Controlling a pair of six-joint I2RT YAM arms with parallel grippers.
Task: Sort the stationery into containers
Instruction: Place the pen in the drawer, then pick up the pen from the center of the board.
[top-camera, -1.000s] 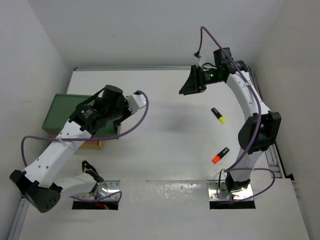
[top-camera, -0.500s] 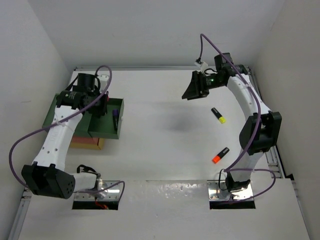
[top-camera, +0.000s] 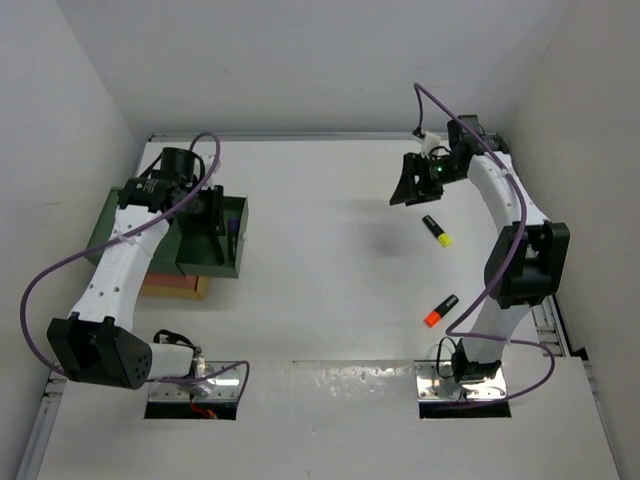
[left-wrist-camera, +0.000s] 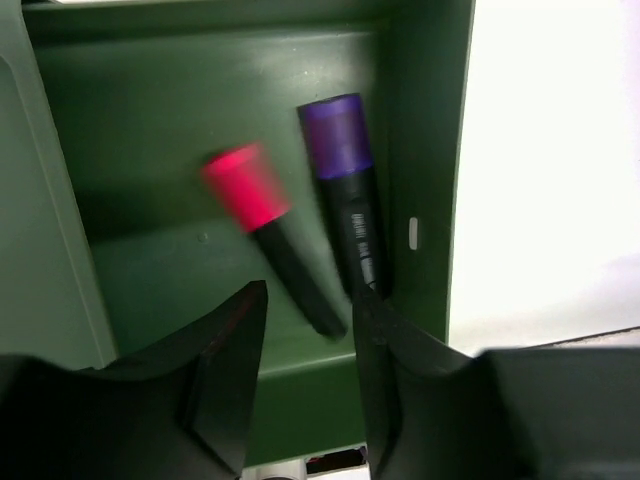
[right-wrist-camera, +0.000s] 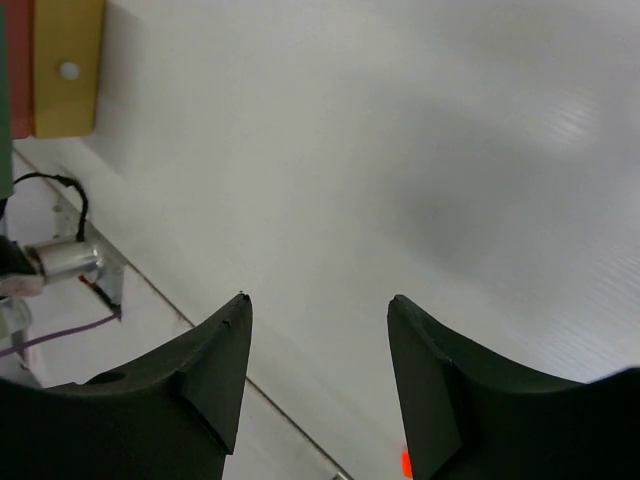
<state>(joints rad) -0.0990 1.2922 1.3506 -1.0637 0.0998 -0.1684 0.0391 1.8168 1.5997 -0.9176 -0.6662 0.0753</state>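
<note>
The dark green tray (top-camera: 232, 262) sits at the left of the table. In the left wrist view it (left-wrist-camera: 150, 100) holds a pink highlighter (left-wrist-camera: 245, 187) and a purple highlighter (left-wrist-camera: 340, 140) lying side by side. My left gripper (top-camera: 205, 215) hovers just above them, open and empty (left-wrist-camera: 310, 300). My right gripper (top-camera: 405, 190) is open and empty (right-wrist-camera: 318, 300) above the back right of the table. A yellow highlighter (top-camera: 436, 230) lies just right of and nearer than it. An orange highlighter (top-camera: 440, 311) lies nearer still; a sliver of it shows in the right wrist view (right-wrist-camera: 405, 463).
A yellow tray (top-camera: 190, 290) and a red-orange tray (top-camera: 160, 285) stick out from under the green tray's near side; both also show in the right wrist view (right-wrist-camera: 68, 65) (right-wrist-camera: 18, 60). White walls enclose the table on three sides.
My left arm has moved slightly left and down, with its gripper over the green tray. My right gripper has moved right, closer to the yellow highlighter.
</note>
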